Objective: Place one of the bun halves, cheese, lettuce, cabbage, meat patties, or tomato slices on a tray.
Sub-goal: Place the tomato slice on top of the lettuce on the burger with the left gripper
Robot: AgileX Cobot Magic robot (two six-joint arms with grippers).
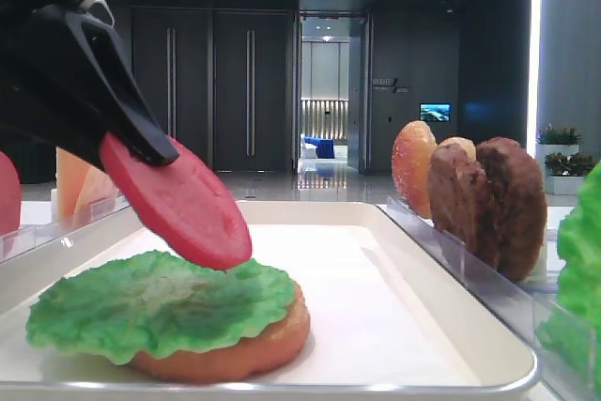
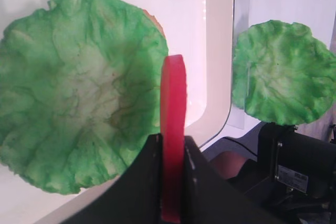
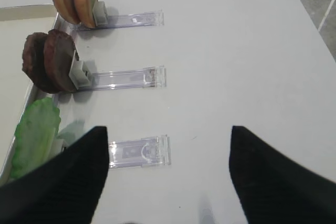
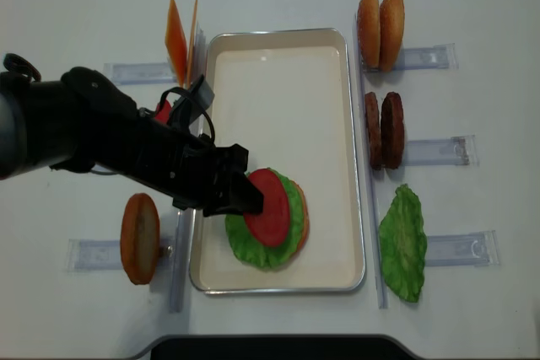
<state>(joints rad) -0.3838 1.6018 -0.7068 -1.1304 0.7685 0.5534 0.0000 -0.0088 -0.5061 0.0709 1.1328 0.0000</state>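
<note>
My left gripper [image 4: 245,193] is shut on a red tomato slice [image 4: 268,206], pinching it at its edge. The slice [image 1: 178,202] hangs tilted, its lower edge at or just above a green lettuce leaf [image 1: 160,302]. That leaf lies on a bun half [image 1: 244,349] in the near part of the white tray [image 4: 278,82]. In the left wrist view the slice [image 2: 172,108] stands edge-on between the jaws above the lettuce [image 2: 73,98]. My right gripper [image 3: 168,182] is open above the bare table, near a clear rack [image 3: 139,152] that holds another lettuce leaf.
Right of the tray, clear racks hold two bun halves [image 4: 380,18], two meat patties [image 4: 384,128] and a lettuce leaf [image 4: 401,242]. Left of it stand cheese slices [image 4: 179,40] and another bun half [image 4: 140,238].
</note>
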